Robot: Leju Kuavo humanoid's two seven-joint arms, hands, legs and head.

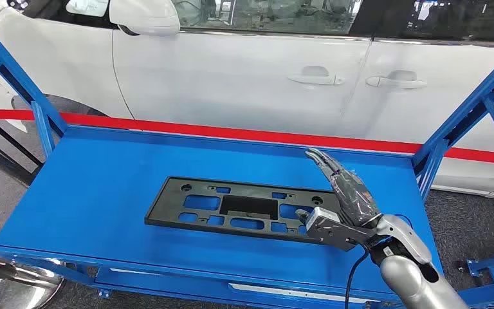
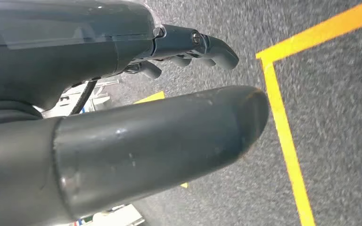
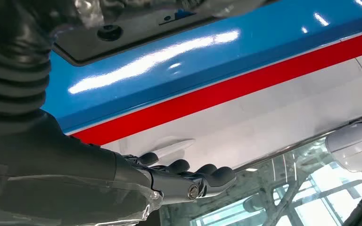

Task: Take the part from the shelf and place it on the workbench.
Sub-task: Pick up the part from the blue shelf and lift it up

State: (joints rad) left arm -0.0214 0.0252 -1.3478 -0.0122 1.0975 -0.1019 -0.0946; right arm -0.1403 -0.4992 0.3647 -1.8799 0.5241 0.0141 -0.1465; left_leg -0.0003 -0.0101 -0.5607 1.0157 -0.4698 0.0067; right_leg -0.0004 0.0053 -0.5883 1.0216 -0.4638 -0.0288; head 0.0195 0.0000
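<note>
A: Black flat part (image 1: 235,208)?
B: Flat on the blue shelf (image 1: 90,193), near the middle.
A: Right hand (image 1: 344,206)?
B: Just at the part's right end, fingers straight, spread, gripping nothing.
A: Left hand (image 2: 136,117)?
B: Over grey floor (image 2: 339,94), fingers apart, empty

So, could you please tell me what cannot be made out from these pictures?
- Head view: the black part's right end, hidden behind the right hand; whether the thumb touches it is unclear.
- Right wrist view: most of the part, cut off by the edge.
- Left wrist view: what lies beyond the left hand, which blocks much of the floor.
</note>
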